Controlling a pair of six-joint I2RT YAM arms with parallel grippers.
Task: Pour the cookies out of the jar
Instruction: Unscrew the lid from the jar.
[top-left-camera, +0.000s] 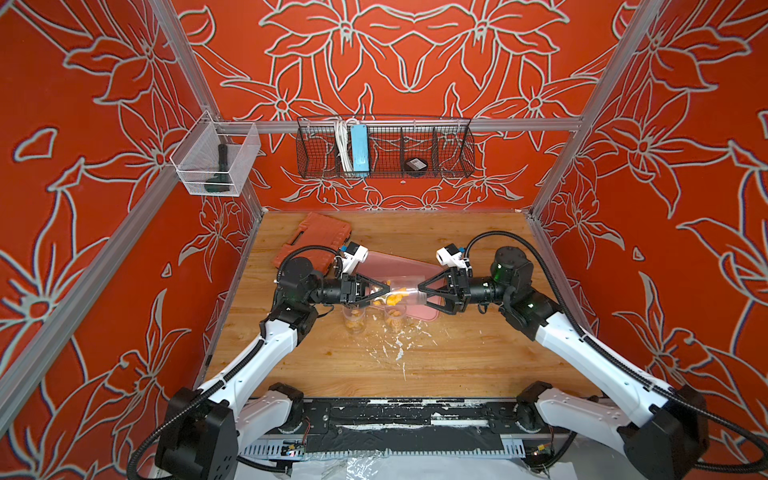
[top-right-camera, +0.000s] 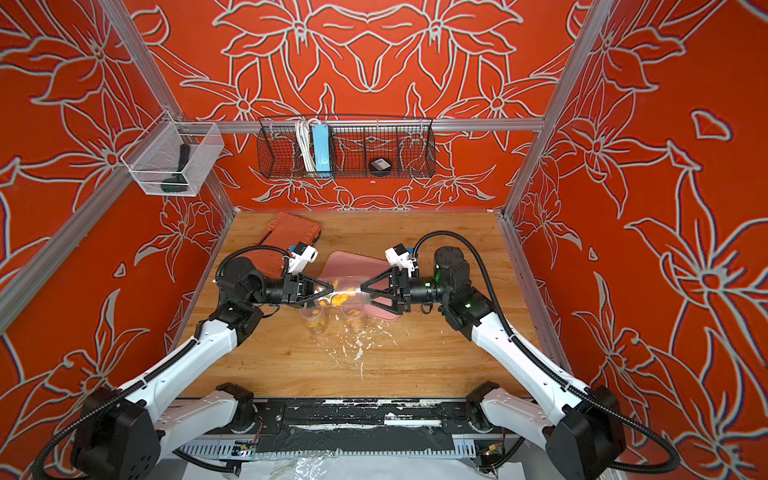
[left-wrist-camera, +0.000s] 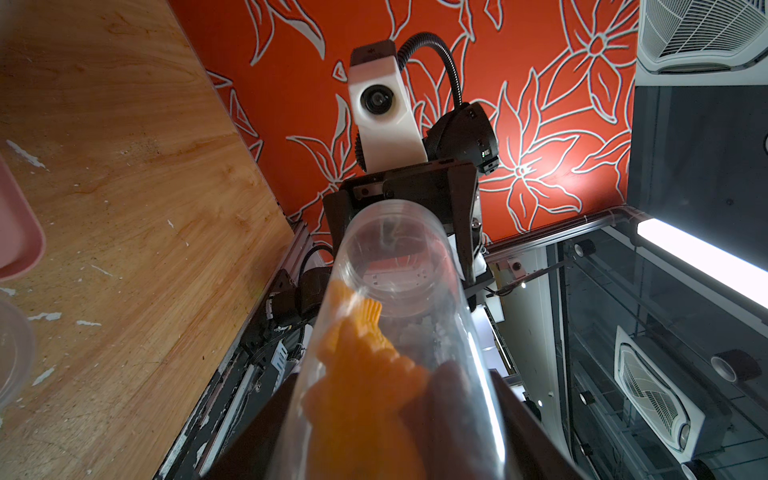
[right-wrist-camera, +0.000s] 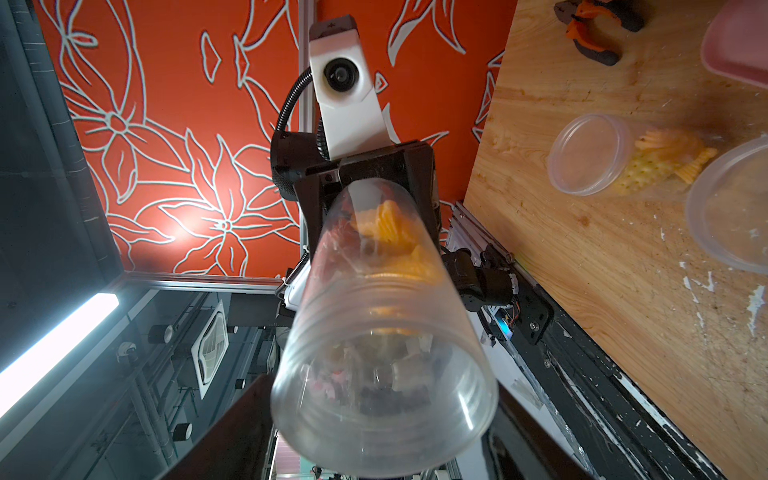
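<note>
Both arms meet above the middle of the surface (top-left-camera: 332, 374), and a clear jar (top-left-camera: 409, 293) lies on its side in the air between them, plain in both top views. The left hand (top-left-camera: 384, 289) is clamped on the jar's base end, gripping the wall from either side. The right hand (top-left-camera: 419, 288) comes in from the opposite side. The jar's threaded end sits between its fingers (right-wrist-camera: 232, 428), which stand partly apart, one on each side of the rim. I cannot tell whether they press the plastic or only flank it.

The cookies (top-left-camera: 392, 297) are inside the jar, orange and ridged, heaped at the end by the left hand. The end by the right hand holds only a few pale bits. I cannot make out whether the mouth has a lid on it.

Below the jar, two clear cups (top-left-camera: 355, 320) stand side by side near the middle of the surface, each with some cookies in it. A pink tray (top-left-camera: 399, 266) lies just beyond them, toward the far edge, partly hidden by the hands. An orange case (top-left-camera: 316, 239) lies near the far left corner, with the left arm's wrist over its near end. White crumbs (top-left-camera: 399, 345) are scattered on the wood in front of the cups, toward the near edge.
</note>
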